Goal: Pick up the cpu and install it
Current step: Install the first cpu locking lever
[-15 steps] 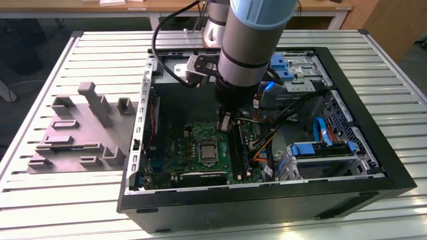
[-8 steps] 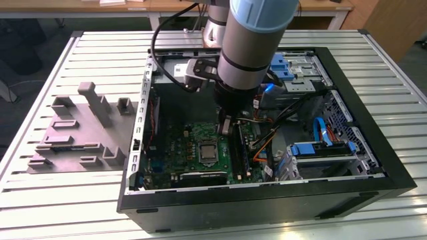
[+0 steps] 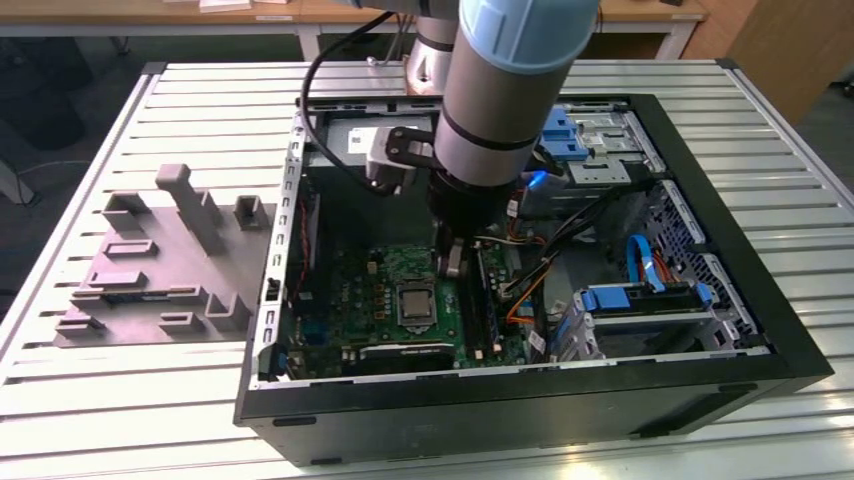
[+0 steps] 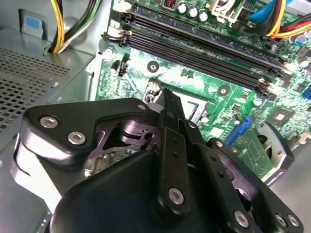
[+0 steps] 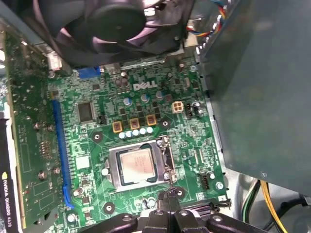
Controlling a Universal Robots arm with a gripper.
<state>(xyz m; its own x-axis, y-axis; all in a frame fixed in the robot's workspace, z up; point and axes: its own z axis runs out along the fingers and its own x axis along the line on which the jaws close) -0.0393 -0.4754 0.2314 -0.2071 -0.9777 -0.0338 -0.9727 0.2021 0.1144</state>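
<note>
The cpu [image 5: 137,165], a pale square chip, lies flat inside the silver socket frame [image 5: 112,170] on the green motherboard [image 5: 97,141]. In the exterior view the cpu [image 3: 416,302] sits in the middle of the motherboard [image 3: 358,290] inside the open computer case. My gripper [image 3: 454,262] hangs over the board just beside the socket, toward the exterior view's right. In the first wrist view the gripper [image 5: 167,198] is a short way off the socket's edge. The second wrist view shows the gripper [image 4: 167,99] with its fingers pressed together and nothing between them.
A grey moulded tray [image 3: 147,270] with upright posts lies on the slatted table at the exterior view's left. Around the socket stand a black fan [image 5: 112,24], memory slots [image 4: 194,48], a graphics card [image 5: 24,145], loose cables [image 3: 534,270] and blue drive brackets [image 3: 641,295].
</note>
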